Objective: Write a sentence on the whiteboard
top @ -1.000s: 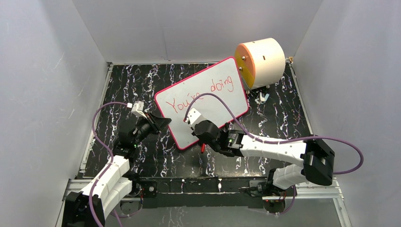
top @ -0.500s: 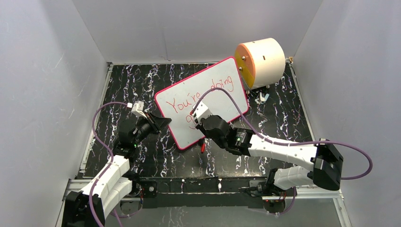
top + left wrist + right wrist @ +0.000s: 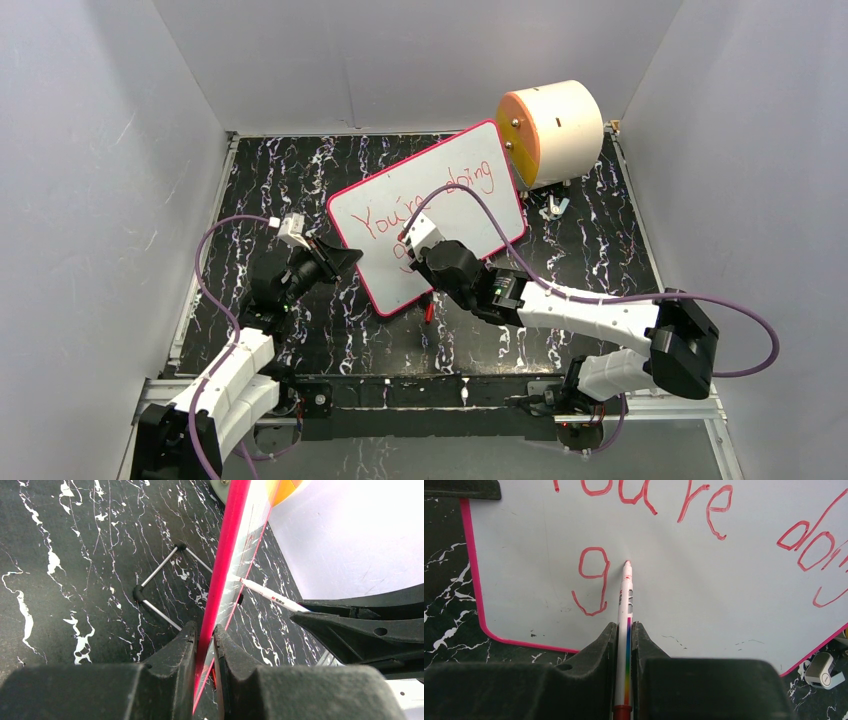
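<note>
Right wrist view: a red "g" [image 3: 604,587] has just appeared beneath "You're doing", starting the second line of the sentence [image 3: 718,509] on the whiteboard [image 3: 704,595] propped on the counter [image 3: 300,170], right hand [image 3: 624,627] closed tight on the marker [image 3: 625,595], left hand [image 3: 204,635] pinching the frame [image 3: 225,560].

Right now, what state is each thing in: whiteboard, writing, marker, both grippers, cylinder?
whiteboard: propped up tilted, one edge clamped.
sentence: unfinished; "You're doing" plus a "g".
marker: uncapped, tip at the whiteboard beside the "g".
left gripper: shut on the whiteboard's frame.
right gripper: shut on the marker.
cylinder: on its side, orange face toward the whiteboard.
</note>
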Robot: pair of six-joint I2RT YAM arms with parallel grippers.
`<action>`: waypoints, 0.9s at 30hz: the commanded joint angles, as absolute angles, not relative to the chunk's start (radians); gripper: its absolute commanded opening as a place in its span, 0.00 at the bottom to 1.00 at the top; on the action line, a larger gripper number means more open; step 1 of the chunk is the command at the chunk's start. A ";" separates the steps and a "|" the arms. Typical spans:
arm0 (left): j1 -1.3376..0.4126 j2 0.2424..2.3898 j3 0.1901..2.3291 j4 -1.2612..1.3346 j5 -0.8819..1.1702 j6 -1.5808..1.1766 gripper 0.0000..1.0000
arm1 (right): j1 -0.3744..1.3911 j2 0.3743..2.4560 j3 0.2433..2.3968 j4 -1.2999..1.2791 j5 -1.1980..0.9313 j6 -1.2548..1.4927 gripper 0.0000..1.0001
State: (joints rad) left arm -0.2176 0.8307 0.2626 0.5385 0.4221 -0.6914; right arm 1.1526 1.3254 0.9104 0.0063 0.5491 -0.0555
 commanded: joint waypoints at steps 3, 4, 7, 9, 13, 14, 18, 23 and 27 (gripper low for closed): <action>-0.213 0.841 0.284 0.503 0.402 -0.689 0.00 | 1.143 1.325 0.935 0.082 0.547 -0.064 0.00; -0.212 0.841 0.283 0.503 0.402 -0.689 0.00 | 1.144 1.326 0.934 0.083 0.547 -0.064 0.00; -0.213 0.841 0.283 0.503 0.403 -0.690 0.00 | 1.141 1.330 0.934 0.083 0.546 -0.064 0.00; -0.213 0.837 0.282 0.503 0.404 -0.689 0.00 | 1.137 1.341 0.941 0.066 0.542 -0.058 0.00; -0.212 0.835 0.282 0.501 0.401 -0.690 0.00 | 1.135 1.357 0.952 0.008 0.540 -0.033 0.00; -0.213 0.833 0.282 0.500 0.400 -0.690 0.00 | 1.135 1.357 0.953 0.002 0.537 -0.026 0.00; -0.212 0.835 0.283 0.500 0.400 -0.692 0.00 | 1.135 1.358 0.947 -0.075 0.526 -0.008 0.00; -0.213 0.836 0.285 0.500 0.400 -0.693 0.00 | 1.134 1.343 0.929 -0.114 0.512 0.038 0.00; -0.213 0.840 0.287 0.501 0.399 -0.693 0.00 | 1.135 1.331 0.920 -0.140 0.503 0.052 0.00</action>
